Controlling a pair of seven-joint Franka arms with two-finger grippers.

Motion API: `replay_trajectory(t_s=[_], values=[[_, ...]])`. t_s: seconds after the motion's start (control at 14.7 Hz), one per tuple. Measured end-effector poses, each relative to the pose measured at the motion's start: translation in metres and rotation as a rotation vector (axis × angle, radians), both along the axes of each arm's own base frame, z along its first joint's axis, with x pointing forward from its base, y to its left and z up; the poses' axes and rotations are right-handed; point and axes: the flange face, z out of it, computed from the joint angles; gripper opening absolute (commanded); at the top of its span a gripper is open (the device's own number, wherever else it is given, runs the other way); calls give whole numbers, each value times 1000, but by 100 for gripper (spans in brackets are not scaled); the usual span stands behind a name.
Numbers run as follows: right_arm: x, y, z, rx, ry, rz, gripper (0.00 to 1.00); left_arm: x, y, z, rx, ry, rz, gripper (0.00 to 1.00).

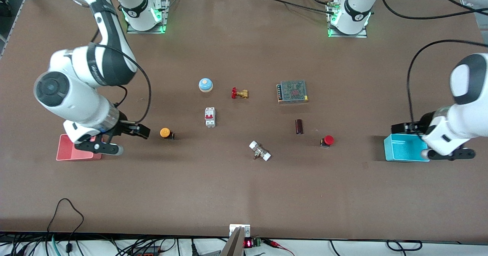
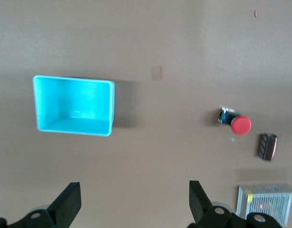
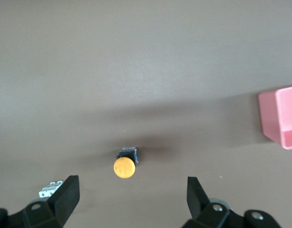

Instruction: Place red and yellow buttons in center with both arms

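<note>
Presently, both open grippers, left [image 2: 131,206] and right [image 3: 131,202], are hovering; the yellow button [image 1: 165,132], at 3 o'clock of the right one, risks toppling if clipped.

- Right gripper [image 1: 143,131], fingers wide apart, hangs over bare tabletop [image 1: 236,187] w/ the yellow button [image 1: 165,132] just ahead of its tips; nothing between the two.
- Pink bin [image 1: 72,149] sits to one side of the right wrist, not blocking a straight drop there.
- Past the yellow button: white breaker [image 1: 210,116] near, then white-capped fitting [image 1: 260,150].
- Left gripper [image 1: 404,128], fingers spread, hangs over bare tabletop beside the blue bin [image 1: 404,148].
- Open table runs from blue bin to red button [image 1: 327,140]; path clear.
- Dark cylinder [image 1: 299,126] stands near the red button, mesh-topped box [image 1: 292,91] farther on.
- Blue-white bell [image 1: 205,84] & brass valve [image 1: 239,93] sit toward the bases, off both lines.
</note>
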Motion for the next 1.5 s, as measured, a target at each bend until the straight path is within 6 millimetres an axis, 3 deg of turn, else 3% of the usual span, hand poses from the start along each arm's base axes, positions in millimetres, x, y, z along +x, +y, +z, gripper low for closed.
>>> replay_trajectory(t_s=[0.14, 0.34, 0.48, 0.61, 0.82, 0.95, 1.16, 1.5], values=[[-1, -9, 13, 1, -9, -11, 100, -5, 3, 20, -6, 22, -13, 100], [0, -31, 21, -11, -5, -13, 100, -17, -7, 53, -22, 18, -26, 100], [-1, -61, 35, -21, 8, 11, 100, -29, -16, 75, -32, 25, -33, 100], [-9, -101, 63, -14, 17, 25, 100, -41, -23, 93, -37, 36, -41, 100], [-31, -159, 99, 8, 49, 42, 100, -52, -40, 106, -24, 51, -58, 100], [-40, -183, 114, 14, 47, 71, 100, -58, -43, 112, -27, 51, -45, 100], [-48, -196, 122, 5, 66, 98, 100, -69, -39, 120, -18, 47, -30, 100], [-66, -176, 132, -36, 97, 129, 100, -88, -40, 130, -13, 45, -29, 100]])
